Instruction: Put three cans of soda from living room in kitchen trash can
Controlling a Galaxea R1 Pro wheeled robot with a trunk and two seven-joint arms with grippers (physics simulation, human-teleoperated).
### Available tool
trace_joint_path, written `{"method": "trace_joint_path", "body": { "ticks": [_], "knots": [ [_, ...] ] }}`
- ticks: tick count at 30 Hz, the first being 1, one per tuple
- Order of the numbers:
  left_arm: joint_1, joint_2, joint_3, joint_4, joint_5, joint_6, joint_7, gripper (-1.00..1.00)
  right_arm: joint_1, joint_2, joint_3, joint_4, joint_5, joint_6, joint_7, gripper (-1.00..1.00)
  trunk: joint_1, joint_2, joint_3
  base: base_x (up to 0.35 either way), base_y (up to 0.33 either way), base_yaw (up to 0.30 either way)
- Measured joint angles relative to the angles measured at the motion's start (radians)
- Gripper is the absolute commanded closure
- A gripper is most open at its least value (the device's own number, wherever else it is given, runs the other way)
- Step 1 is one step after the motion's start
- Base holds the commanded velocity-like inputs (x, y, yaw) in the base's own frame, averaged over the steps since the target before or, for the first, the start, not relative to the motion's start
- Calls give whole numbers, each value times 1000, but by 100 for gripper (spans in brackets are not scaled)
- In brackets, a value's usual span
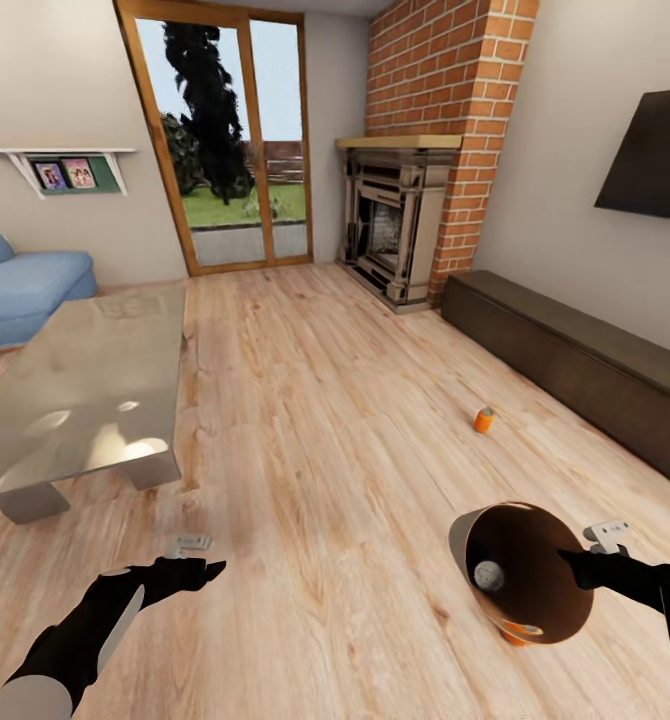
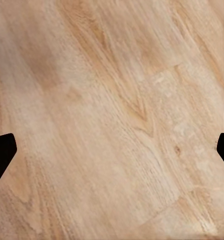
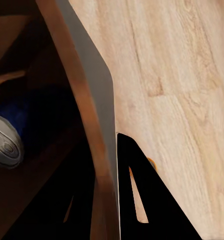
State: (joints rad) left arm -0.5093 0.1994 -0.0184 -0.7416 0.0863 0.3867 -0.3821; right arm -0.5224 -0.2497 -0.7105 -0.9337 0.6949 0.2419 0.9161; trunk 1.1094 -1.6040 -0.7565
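One orange soda can [image 1: 485, 419] stands upright on the floor [image 1: 315, 420], ahead of the robot & nearer the right arm, close to the low cabinet [image 1: 575, 350]. Right gripper [image 1: 582, 565] is clamped on the rim of the trash can [image 1: 565, 620], tilted w/ its mouth toward the camera; a blue can [image 3: 6, 135] lies inside & another orange can [image 1: 520, 631] is outside it on the floor. Left gripper [image 1: 197, 570] is spread wide, holding nothing. No labels legible.

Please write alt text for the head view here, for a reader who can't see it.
The right gripper holds a tilted trash can by its rim, a silvery-topped can inside; an orange soda can stands on the wood floor near a dark low cabinet. The left gripper hangs open by the glass coffee table.
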Motion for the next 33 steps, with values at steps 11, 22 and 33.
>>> {"method": "trace_joint_path", "body": {
  "ticks": [11,22,33],
  "knots": [
    [1,0,1,-11,3,-5,-1,-100,1,0,1,0,3,-7,-1,100,0,0,-7,33,0,-112],
    [2,0,1,-12,3,-4,2,-100,1,0,2,0,1,-11,3,100,0,0,-7,292,0,-6],
    [2,0,-1,-13,3,-5,3,-100,1,0,2,0,0,-10,4,100,0,0,-7,124,-43,0]
  ]
}}
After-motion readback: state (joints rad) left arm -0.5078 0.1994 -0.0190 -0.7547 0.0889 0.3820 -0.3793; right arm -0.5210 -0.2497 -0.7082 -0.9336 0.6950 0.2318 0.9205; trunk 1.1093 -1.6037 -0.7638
